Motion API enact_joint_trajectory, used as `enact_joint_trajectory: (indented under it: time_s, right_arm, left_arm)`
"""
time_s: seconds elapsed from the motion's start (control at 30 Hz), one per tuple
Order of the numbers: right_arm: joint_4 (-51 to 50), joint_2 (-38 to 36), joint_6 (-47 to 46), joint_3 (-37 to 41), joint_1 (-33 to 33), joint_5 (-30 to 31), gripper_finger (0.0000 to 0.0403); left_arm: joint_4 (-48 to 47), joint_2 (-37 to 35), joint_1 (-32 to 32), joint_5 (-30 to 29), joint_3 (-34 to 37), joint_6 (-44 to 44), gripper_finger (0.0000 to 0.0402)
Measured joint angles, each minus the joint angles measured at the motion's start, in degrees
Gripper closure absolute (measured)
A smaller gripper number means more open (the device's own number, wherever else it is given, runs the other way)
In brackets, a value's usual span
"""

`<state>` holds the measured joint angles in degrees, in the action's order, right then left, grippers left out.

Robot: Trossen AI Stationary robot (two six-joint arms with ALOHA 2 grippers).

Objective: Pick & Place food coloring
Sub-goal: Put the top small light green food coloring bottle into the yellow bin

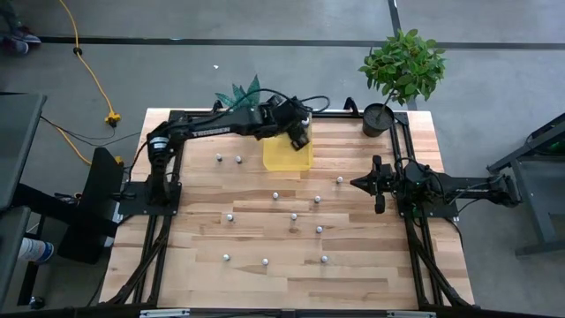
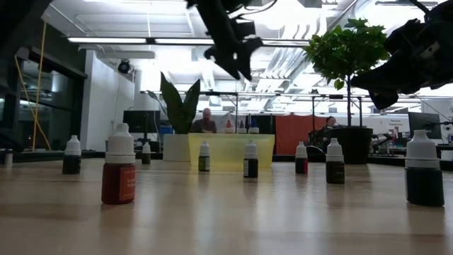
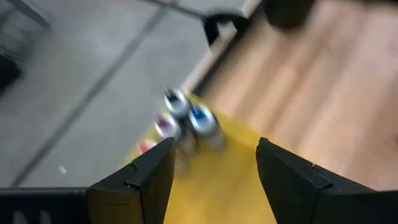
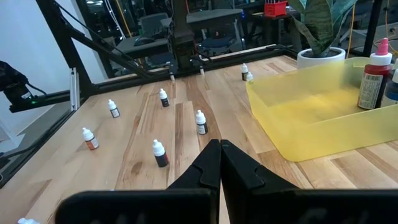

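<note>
While nearest the low cam stood a red-bodied food coloring bottle (image 2: 118, 173) and a dark one (image 2: 425, 169), more bottles (image 1: 294, 216) sat scattered upright across the wood table (image 1: 203, 265), approx. a dozen loose, well apart from each other. Judged light, rigid plastic, smooth and tippy w/ narrow bases; best pinch looked like the body just under the white cap, fingers either side, coming straight down. Right gripper (image 1: 378, 184) waited at table's right edge, fingers (image 4: 239, 167) pressed together, holding nothing. Farther back, the yellow tray (image 1: 288, 155) already held a few bottles (image 3: 186, 121). Left gripper (image 1: 300, 131) hung above the tray, fingers (image 3: 152, 177) spread, nothing between them. Potted plant (image 1: 402, 66) at far right corner.
</note>
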<state>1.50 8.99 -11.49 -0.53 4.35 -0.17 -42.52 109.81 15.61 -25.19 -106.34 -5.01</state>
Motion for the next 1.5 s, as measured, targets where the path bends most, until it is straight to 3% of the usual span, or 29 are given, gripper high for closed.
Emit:
enact_joint_trajectory:
  time_s: [0.37,0.57,0.73,1.0,1.13,1.5]
  right_arm:
    - [0.0,0.0,-0.01,0.0,0.0,0.01,0.0402]
    - [0.0,0.0,-0.02,0.0,0.0,0.0,0.0402]
    - [0.0,0.0,0.0,-0.01,0.01,-0.01,0.0402]
    - [0.0,0.0,-0.02,0.0,0.01,0.01,0.0402]
    - [0.0,0.0,0.0,0.0,0.01,0.0,0.0402]
    - [0.0,0.0,-0.01,0.0,0.0,0.01,0.0402]
  left_arm:
    - [-29.67,-5.67,1.47,14.7,0.0,-18.1,0.0188]
    - [-41.2,-5.61,3.21,15.67,0.17,-27.26,0.0188]
    - [-38.18,-10.47,3.52,15.98,7.14,-29.55,0.0188]
    - [-27.35,-25.07,5.36,17.96,31.42,-36.8,0.0188]
    - [-23.23,-27.88,8.21,17.82,40.02,-39.66,0.0188]
    - [-14.37,-28.23,15.64,17.61,50.53,-40.27,0.0188]
